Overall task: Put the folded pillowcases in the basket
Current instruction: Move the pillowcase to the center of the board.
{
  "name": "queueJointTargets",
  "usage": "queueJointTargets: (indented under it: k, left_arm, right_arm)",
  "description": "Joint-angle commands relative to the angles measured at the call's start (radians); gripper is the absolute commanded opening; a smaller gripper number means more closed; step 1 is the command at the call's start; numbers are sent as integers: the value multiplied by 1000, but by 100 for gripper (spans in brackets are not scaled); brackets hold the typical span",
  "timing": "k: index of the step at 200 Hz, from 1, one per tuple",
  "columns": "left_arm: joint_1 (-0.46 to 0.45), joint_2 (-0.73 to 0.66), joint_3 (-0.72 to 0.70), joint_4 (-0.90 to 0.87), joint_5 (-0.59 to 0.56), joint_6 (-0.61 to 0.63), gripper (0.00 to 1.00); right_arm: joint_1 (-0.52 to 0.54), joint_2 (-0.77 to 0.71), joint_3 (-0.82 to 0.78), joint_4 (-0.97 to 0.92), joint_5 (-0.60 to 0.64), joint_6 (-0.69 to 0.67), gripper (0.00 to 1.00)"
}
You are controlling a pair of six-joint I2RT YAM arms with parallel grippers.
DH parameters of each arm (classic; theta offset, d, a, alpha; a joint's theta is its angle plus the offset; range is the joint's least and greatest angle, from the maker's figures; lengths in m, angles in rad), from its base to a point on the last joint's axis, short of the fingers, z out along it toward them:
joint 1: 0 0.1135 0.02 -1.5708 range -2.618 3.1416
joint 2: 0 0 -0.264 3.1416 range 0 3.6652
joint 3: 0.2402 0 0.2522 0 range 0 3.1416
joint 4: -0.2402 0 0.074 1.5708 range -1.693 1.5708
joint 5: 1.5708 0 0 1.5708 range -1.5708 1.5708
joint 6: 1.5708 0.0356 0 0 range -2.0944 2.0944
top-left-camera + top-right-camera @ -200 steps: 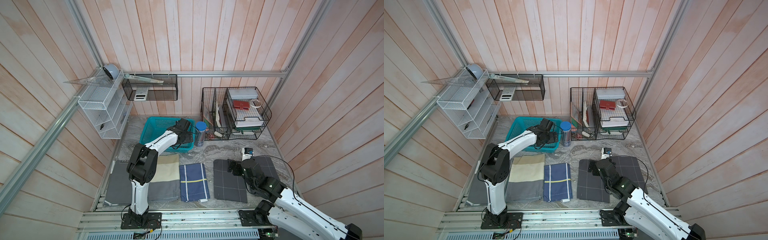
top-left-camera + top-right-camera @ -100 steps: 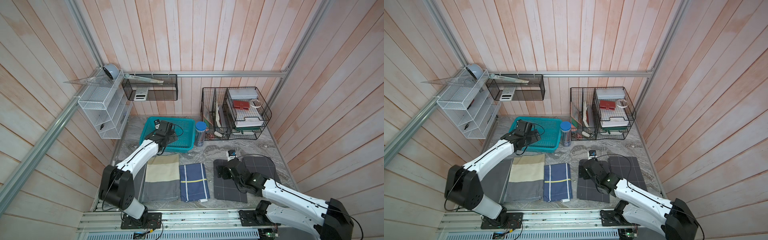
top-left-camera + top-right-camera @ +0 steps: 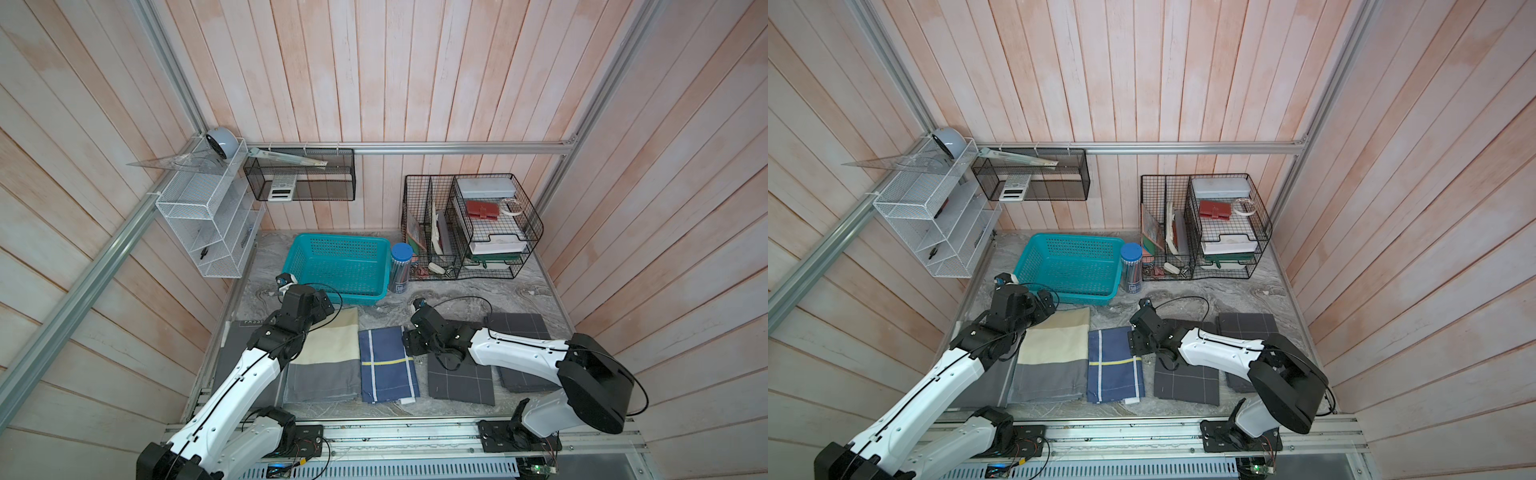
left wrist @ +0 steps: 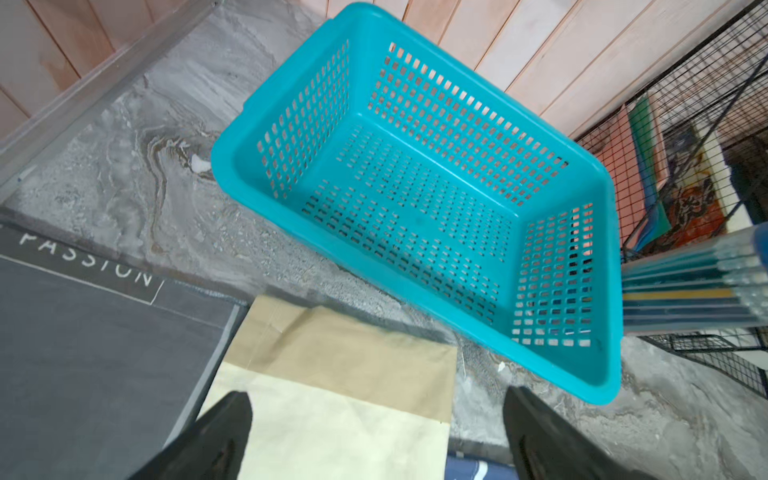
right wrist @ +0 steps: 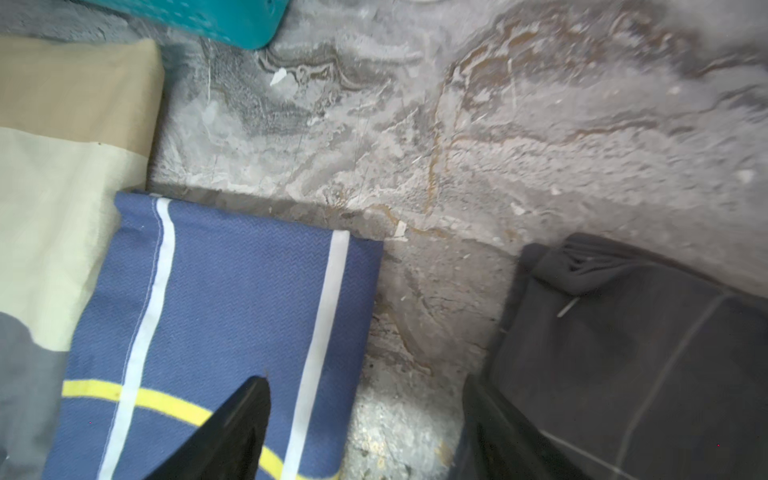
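Teal plastic basket (image 3: 338, 266) is seen standing upright at the back of the grey marbled bench (image 3: 478, 291), just beside a blue-capped tube of pencils (image 3: 400, 268) and near the black wire organizer (image 3: 469, 226). Folded pillowcases are laid flat in a row in front of it, all outside the basket. From the left they are a grey cloth lettered PASSION (image 4: 83, 353), a beige-and-grey pillowcase (image 3: 332, 353), the navy striped pillowcase (image 3: 386, 365) and two dark grey checked pillowcases (image 3: 461, 382). The left pincer (image 4: 376, 405) is held wide apart with nothing in it, above the far end of the beige-and-grey pillowcase, close to the basket's near rim. The right pincer (image 5: 365, 386) is set low and parted, gripping nothing. One finger is seen over the navy striped pillowcase's edge, the other over the nearer dark grey checked pillowcase, with bare bench between them.
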Motion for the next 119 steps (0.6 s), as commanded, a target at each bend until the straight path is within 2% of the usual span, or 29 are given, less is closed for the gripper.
queueJointTargets:
  k: [1,35,68,93,119]
  left_arm:
    - [3,-14,-28,25,27,-29,100]
    - [3,45,-35,45,95,-26,100]
    - [-1,87,-29,65,155,-17,100]
    - [-24,130,-2,69,198,14,100]
    - [-98,207,51,54,220,85,100]
  right_arm:
    - [8,48,34,-7,-71,22,75]
    - [10,124,85,-54,-94,10,69]
    - [-9,244,255,-268,2,-100,62]
    - [-62,293,305,-260,-13,-166,58]
    - [-110,289,326,-230,-41,-216,58]
